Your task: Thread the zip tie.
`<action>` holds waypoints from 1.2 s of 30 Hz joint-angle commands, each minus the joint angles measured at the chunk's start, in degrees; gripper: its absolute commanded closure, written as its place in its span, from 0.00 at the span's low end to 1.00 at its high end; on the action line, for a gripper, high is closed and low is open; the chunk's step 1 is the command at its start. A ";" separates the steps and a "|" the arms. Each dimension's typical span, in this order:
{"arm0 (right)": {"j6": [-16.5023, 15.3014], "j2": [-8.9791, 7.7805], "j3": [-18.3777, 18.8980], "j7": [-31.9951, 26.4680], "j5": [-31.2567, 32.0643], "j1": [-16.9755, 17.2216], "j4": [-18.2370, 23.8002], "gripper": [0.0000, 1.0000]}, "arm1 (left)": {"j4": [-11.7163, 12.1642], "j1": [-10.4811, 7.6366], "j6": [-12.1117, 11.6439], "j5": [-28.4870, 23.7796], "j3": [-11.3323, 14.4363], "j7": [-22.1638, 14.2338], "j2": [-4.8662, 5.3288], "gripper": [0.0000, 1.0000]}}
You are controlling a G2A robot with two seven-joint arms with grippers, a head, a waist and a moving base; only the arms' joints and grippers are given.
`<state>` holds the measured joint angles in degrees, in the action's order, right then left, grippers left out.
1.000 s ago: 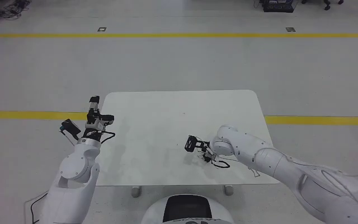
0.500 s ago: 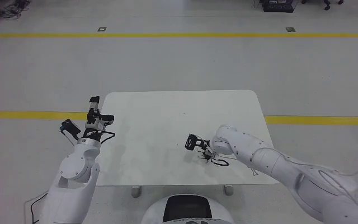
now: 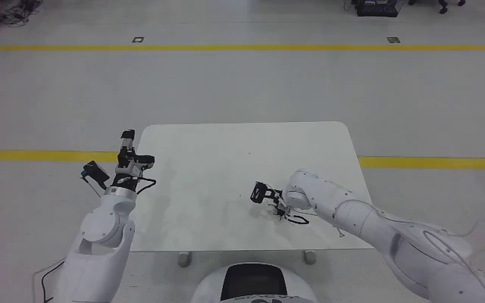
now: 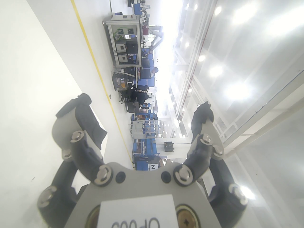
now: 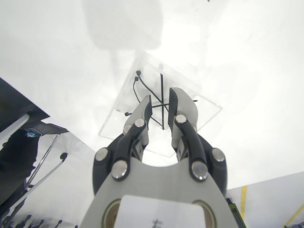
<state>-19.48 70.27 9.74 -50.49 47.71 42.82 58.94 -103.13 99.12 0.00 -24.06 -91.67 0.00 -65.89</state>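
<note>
The right gripper was positioned low over the front-right area of the white table. The left gripper was located at the table's left edge, well apart from the right. Yellow lines crossed the floor.

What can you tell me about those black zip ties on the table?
The zip ties are thin black strips that look like plastic, with small square heads at some ends. A few lie in a loose pile, crossing one another, on a clear tray on the white table. One is straight; another curves. The right gripper hangs over the crossing, open, a finger on each side. I cannot tell if it touches them.
</note>
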 commanded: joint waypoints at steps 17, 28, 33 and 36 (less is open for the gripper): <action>0.00 1.55 0.00 0.53 0.71 -0.14 -2.38 1.00 | 0.00 0.00 0.00 0.00 0.00 0.00 0.00 0.00; 0.00 -0.44 0.32 0.43 0.97 -0.42 1.28 1.00 | 0.00 0.00 0.00 0.00 0.00 0.00 0.00 0.00; 0.00 -2.21 1.34 -0.17 1.31 0.01 4.32 1.00 | 0.00 0.00 0.00 0.00 0.00 0.00 0.00 0.00; 0.00 -3.25 1.95 -0.54 1.58 0.47 6.11 1.00 | 0.00 0.00 0.00 0.00 0.00 0.00 0.00 0.00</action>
<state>-19.48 67.35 11.51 -50.92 49.22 43.15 64.53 -103.13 99.12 0.00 -24.06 -91.67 0.00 -65.89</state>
